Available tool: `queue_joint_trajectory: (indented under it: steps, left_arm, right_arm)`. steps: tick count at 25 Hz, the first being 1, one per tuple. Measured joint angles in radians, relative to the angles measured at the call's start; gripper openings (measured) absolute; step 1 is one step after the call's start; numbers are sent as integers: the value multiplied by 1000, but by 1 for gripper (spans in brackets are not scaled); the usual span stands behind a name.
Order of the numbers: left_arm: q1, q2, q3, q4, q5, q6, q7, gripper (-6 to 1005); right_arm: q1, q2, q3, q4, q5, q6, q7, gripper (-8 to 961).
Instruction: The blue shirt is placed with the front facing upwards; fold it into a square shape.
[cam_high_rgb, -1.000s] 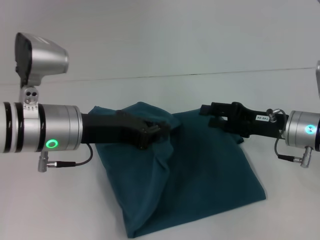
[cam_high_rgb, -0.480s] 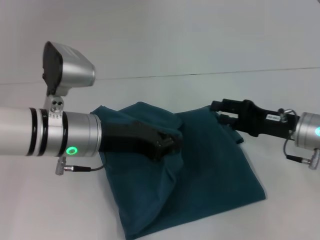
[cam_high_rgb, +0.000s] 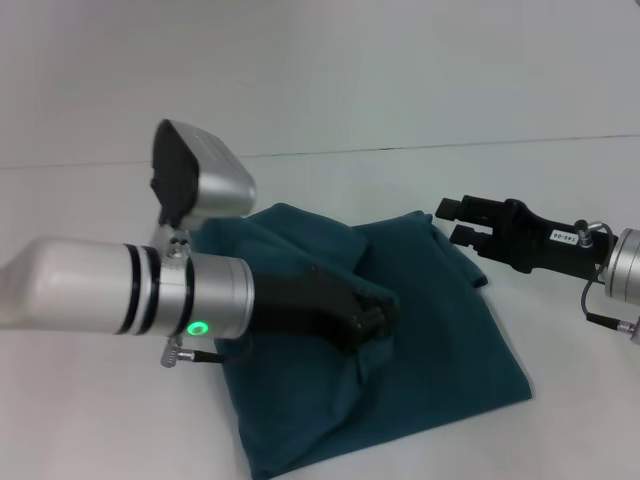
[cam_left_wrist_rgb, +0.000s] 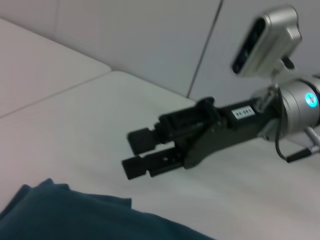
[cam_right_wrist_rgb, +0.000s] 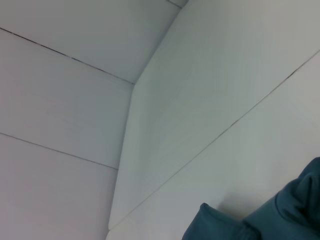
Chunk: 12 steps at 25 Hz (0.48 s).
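We list the blue shirt (cam_high_rgb: 400, 330): soft, limp, best held at an edge; left gripper (cam_high_rgb: 375, 318) pinching a fold, right gripper (cam_high_rgb: 458, 221) spread, empty.

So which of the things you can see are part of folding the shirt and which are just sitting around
Part of the job:
- the blue shirt, partly folded on the table
- the left tool, holding up a fold of the shirt
- the right tool, open, held above the shirt's far right edge

Just there:
- the white table; nothing else lies on it
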Motion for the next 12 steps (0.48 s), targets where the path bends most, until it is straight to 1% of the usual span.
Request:
queue_joint_trajectory:
  steps: [6,9,12]
  left_arm:
    - [-7,-1,120,-3,-6,-51,38,53]
    - [-3,-2,131,4,-29,-54,49,57]
    - [16,-2,132,20,-85,-47,94,62]
  right_arm:
    - [-1,3,0,0,2,5,-8,615]
    - [-2,3,0,0,2,5,-10,615]
    - [-7,2,0,0,6,5,-14,616]
